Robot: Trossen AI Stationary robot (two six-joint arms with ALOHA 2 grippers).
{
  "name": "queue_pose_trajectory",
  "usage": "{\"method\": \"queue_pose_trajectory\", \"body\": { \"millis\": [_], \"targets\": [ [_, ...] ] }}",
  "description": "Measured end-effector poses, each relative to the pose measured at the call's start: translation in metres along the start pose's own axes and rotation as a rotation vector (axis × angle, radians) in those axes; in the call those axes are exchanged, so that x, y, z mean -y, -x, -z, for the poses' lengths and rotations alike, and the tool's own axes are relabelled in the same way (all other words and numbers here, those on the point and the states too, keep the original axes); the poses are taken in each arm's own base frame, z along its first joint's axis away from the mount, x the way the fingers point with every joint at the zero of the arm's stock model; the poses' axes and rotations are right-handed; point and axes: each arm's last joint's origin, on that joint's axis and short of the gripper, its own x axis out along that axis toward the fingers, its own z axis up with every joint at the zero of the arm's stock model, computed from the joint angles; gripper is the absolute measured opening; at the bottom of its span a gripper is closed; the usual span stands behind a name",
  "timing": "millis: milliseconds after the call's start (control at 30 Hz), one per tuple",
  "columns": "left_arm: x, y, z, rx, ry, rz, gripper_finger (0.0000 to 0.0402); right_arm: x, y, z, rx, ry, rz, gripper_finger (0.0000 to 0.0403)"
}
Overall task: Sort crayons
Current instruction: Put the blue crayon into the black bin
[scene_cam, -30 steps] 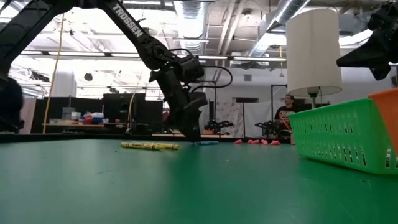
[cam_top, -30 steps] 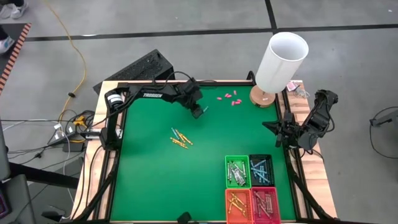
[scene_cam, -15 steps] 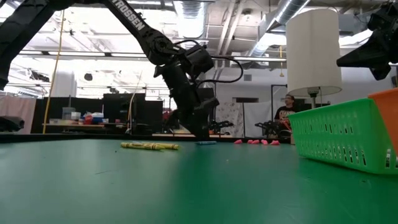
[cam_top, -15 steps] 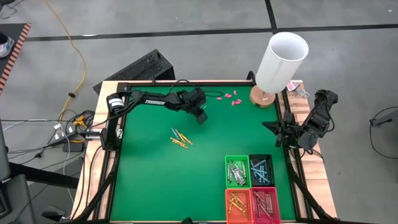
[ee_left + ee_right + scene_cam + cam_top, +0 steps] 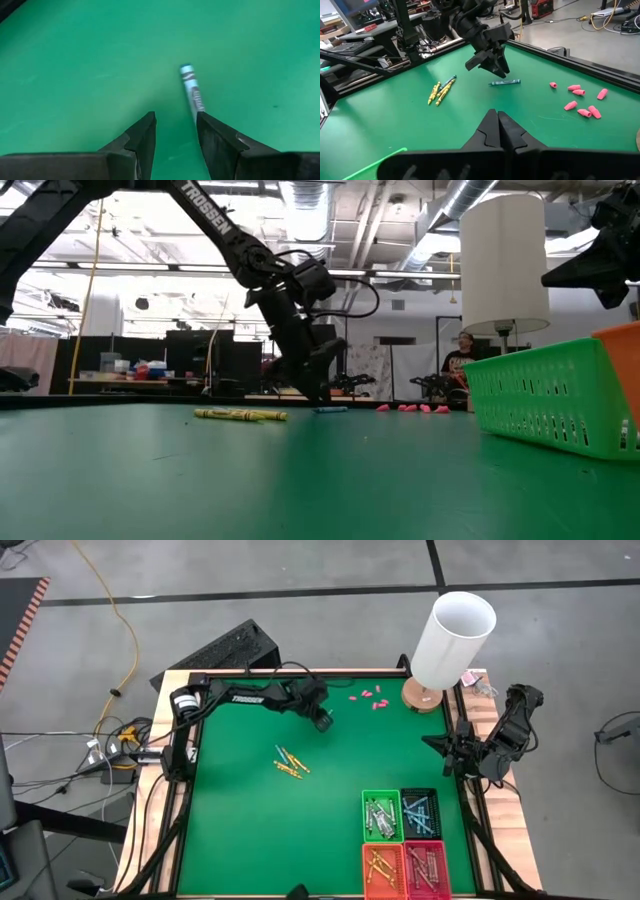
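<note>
1. Compared with half a second ago, the left gripper [image 5: 322, 723] sits slightly nearer the table's far rail and nearer its own base; in the low view its wrist has swung back toward the yellow crayons [image 5: 240, 415].
2. The blue crayon [image 5: 192, 93] lies flat on the green mat [image 5: 240, 810], unmoved, just beside the left gripper's tip on the lamp [image 5: 450, 640] side.
3. Left gripper: jaws parted, grasping nothing. In the left wrist view the crayon lies ahead of the fingers [image 5: 142, 137], its near end close by one fingertip, not between the two.
4. Left arm: stretched from its base along the far rail, forearm bent down at the wrist, gripper [image 5: 320, 385] pointing steeply down with tips just above the mat.
5. Right gripper [image 5: 498, 122]: clenched, fingers pressed together, empty. Its arm rests folded at the table's right edge, below the lamp in the high view, unchanged.
6. Yellow crayons [image 5: 290, 764], with one darker stick among them, lie in a small cluster on the mat, well apart from the lamp.
7. Four bins [image 5: 402, 840] (green, black, orange, red) stand at the near edge, each holding sorted crayons.
8. Pink pieces [image 5: 366, 697] lie scattered near the lamp base.
</note>
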Motion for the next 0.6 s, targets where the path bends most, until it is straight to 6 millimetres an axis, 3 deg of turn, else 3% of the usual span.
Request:
{"method": "queue_pose_trajectory", "body": {
  "millis": [600],
  "targets": [
    [0.0084,0.0003,0.0003,0.016,-0.011,0.009,0.0131,0.0,0.0,0.0,0.001,0.001,0.001,0.0]
  ]
}}
